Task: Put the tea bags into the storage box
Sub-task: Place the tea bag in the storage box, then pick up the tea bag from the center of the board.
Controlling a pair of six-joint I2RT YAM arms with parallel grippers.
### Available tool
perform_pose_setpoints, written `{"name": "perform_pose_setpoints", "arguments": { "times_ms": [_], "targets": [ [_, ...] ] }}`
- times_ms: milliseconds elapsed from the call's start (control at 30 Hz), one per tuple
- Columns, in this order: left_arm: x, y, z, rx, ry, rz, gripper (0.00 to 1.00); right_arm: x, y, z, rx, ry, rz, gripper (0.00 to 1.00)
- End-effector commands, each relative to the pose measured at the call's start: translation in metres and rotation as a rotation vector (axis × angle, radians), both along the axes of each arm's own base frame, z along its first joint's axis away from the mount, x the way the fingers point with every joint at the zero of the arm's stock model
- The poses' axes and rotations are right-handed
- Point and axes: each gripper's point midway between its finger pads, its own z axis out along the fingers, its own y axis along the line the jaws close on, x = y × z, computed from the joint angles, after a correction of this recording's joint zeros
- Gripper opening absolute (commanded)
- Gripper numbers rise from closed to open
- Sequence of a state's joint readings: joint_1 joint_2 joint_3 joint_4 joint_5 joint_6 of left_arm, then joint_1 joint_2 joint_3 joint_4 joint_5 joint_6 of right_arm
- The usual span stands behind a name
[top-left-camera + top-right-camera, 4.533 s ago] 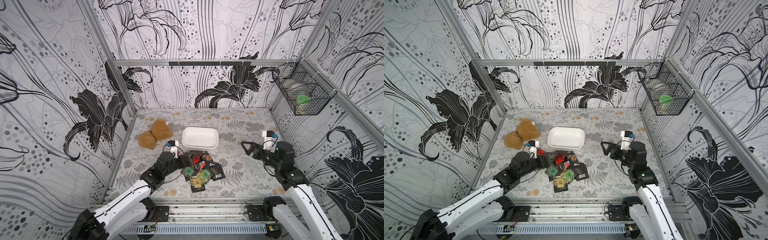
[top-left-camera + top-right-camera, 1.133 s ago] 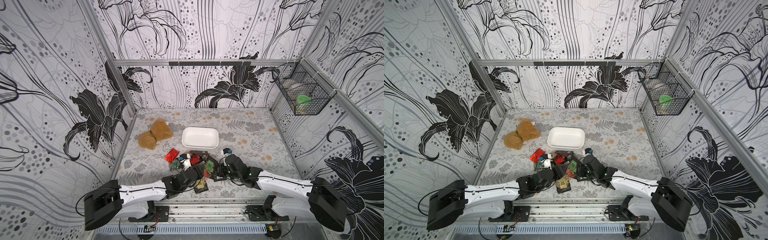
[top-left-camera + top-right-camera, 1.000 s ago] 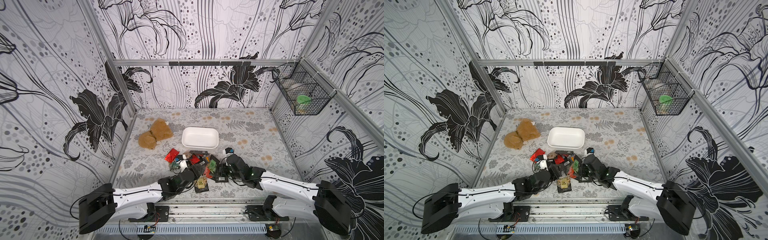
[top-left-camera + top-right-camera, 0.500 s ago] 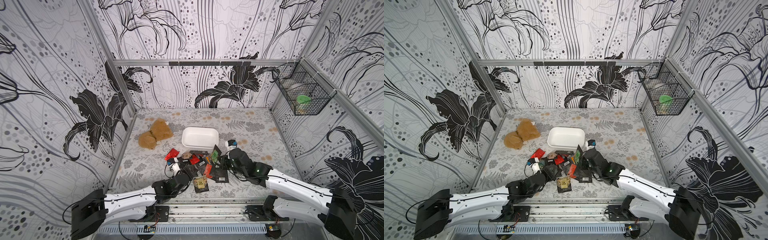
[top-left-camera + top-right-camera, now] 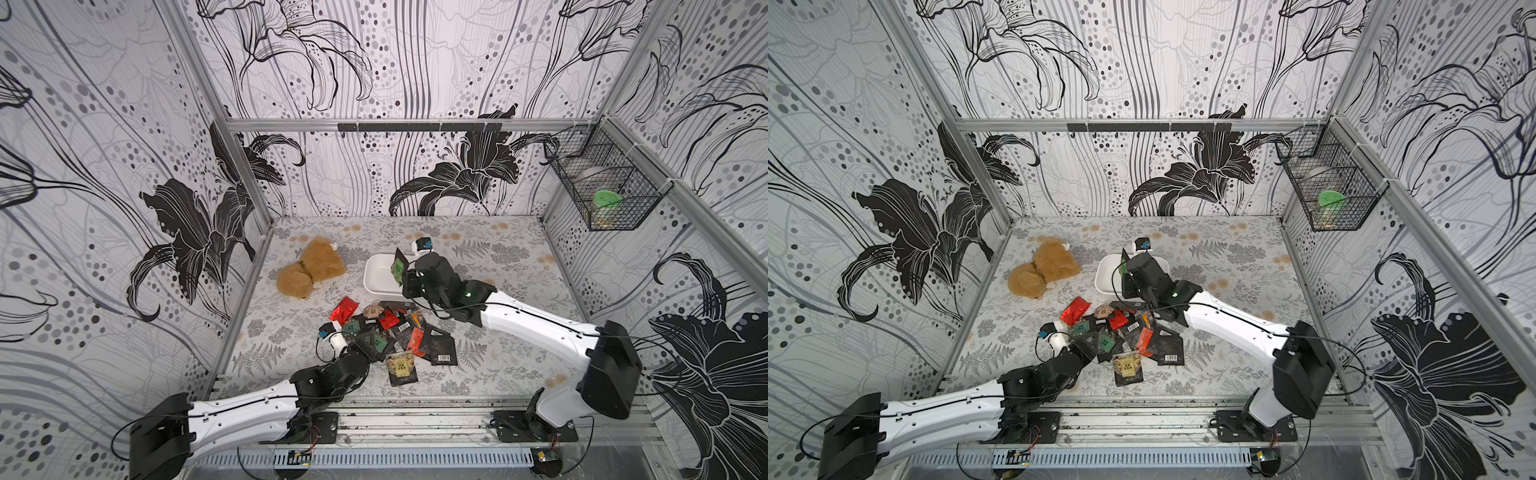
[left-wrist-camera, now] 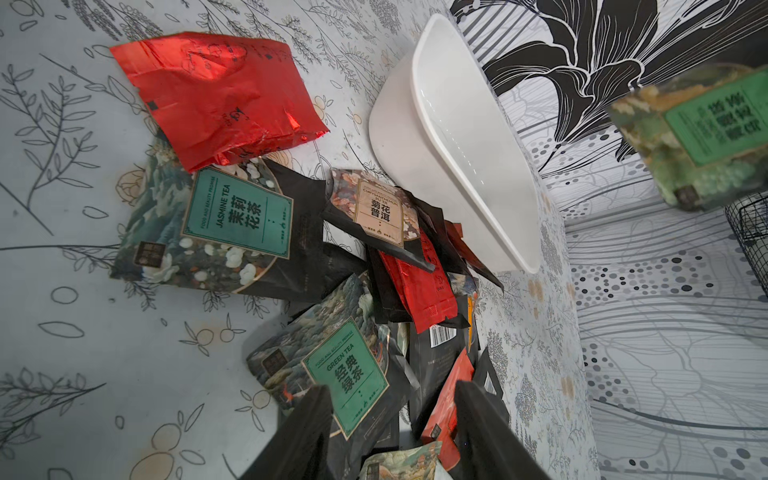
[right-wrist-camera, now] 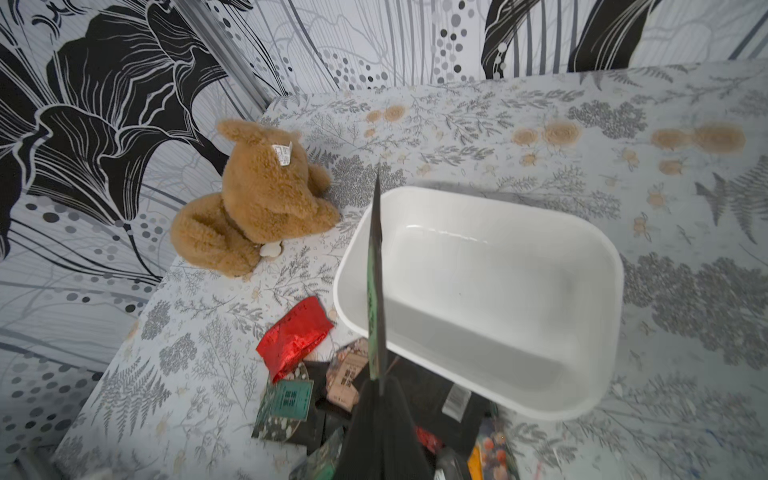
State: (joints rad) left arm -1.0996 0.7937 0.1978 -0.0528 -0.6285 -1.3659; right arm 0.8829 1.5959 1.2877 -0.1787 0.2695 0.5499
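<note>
a tea bag [image 7: 376, 270] is pinched edge-up in the closed right gripper [image 7: 380, 388] over the storage box [image 7: 478, 291] for release, the half-open empty left gripper [image 6: 390, 386] held above the pile [image 5: 386, 328] at its nine o'clock.

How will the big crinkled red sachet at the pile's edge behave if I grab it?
Likely light and floppy: the red sachet is creased, puffy foil. Probably slippery, given its glossy sheen. Lying flat on the mat, it may slide before an edge lifts.

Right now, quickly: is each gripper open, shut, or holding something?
Left gripper: open, holding nothing, poised over the tea bags.
Right gripper: shut on a green-labelled tea bag, near the storage box.
</note>
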Motion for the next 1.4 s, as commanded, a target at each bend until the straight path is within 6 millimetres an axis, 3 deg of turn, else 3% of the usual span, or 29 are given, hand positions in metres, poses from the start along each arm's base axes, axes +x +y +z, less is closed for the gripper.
{"name": "perform_pose_setpoints", "arguments": {
  "times_ms": [0,167,333,533,600,800,967,1067,1200,1367],
  "targets": [
    [-0.004,0.01,-0.011,0.013,0.011,0.02,0.53,0.027,0.009,-0.013,-0.067,0.005,0.003,0.0],
    [-0.006,0.015,-0.013,0.019,0.017,0.022,0.53,0.054,0.017,-0.032,-0.083,0.046,-0.016,0.0],
    [-0.007,0.02,-0.014,0.036,0.018,0.031,0.53,0.07,0.005,-0.049,-0.107,0.081,-0.058,0.02],
    [-0.008,0.024,-0.012,0.045,0.019,0.034,0.64,0.067,-0.018,-0.045,-0.158,0.076,-0.087,0.43],
    [-0.009,0.024,-0.01,0.046,0.019,0.032,0.68,0.061,-0.032,-0.039,-0.183,0.067,-0.108,0.48],
    [-0.009,0.015,0.001,0.019,0.008,-0.006,0.71,0.016,-0.084,-0.008,-0.142,0.012,-0.151,0.48],
    [-0.007,-0.019,0.025,-0.046,-0.051,-0.137,0.72,-0.035,-0.12,0.003,-0.049,0.013,-0.132,0.49],
    [-0.009,-0.049,0.042,-0.094,-0.08,-0.26,0.72,-0.065,-0.141,-0.014,-0.013,0.063,-0.135,0.55],
    [-0.014,-0.092,0.055,-0.113,-0.084,-0.422,0.69,-0.098,-0.159,-0.054,0.004,0.173,-0.132,0.62],
    [-0.022,-0.144,0.05,-0.151,-0.039,-0.565,0.63,-0.126,-0.165,-0.103,0.035,0.309,-0.122,0.63]
  ]
}}
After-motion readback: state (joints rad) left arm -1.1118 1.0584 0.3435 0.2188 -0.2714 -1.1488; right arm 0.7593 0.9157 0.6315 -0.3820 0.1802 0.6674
